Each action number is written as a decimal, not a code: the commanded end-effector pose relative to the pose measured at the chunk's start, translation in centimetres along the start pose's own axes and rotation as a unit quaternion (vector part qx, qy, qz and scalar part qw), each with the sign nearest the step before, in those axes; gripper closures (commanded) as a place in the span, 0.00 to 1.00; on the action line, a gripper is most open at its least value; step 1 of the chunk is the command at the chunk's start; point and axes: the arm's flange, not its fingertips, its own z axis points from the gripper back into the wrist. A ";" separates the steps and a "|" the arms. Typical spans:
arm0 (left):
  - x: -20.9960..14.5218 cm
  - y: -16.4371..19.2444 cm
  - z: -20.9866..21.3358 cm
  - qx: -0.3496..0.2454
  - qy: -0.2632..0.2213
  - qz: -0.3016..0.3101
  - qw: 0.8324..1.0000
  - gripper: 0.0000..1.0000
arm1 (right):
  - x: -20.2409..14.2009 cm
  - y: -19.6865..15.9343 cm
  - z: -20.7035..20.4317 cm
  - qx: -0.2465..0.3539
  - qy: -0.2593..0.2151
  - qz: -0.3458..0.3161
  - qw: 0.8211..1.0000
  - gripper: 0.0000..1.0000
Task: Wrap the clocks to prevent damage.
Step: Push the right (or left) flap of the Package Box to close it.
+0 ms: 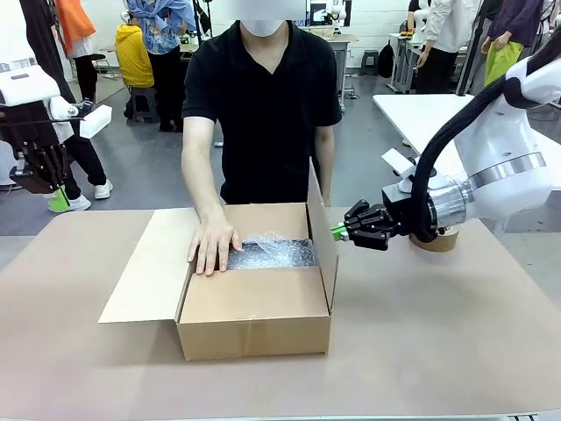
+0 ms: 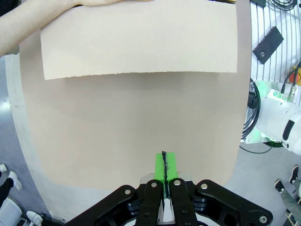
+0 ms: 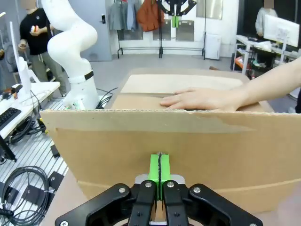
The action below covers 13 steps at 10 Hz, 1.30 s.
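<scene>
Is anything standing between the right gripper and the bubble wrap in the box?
Yes. The upright right flap of the box stands between the shut right gripper and the bubble wrap inside; the gripper points at the flap's outer face. The person's hand rests on the box's opposite side.

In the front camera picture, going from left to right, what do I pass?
robot's left hand → flat open flap of the cardboard box → person's hand → bubble wrap inside the box → upright flap → robot's right hand → roll of brown tape
</scene>
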 end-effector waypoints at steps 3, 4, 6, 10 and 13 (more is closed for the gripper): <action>0.0 0.0 0.1 0.002 -0.001 0.007 1.000 1.00 | -1.2 -2.3 -4.2 -0.022 0.012 0.006 1.000 0.99; 0.0 0.0 0.1 0.002 -0.001 0.007 1.000 1.00 | -1.5 -3.0 -5.4 -0.020 0.019 0.001 1.000 0.99; 0.0 0.0 0.1 0.002 -0.001 0.007 1.000 1.00 | -2.1 -3.8 -7.7 -0.009 0.030 -0.009 0.999 0.99; 0.0 0.0 0.1 0.002 -0.001 0.007 1.000 1.00 | -3.4 -3.9 -7.9 -0.008 0.052 -0.012 0.999 0.99; 0.0 0.0 0.1 0.002 -0.001 0.007 1.000 1.00 | -3.7 -3.4 -5.8 -0.019 0.063 0.000 0.998 0.99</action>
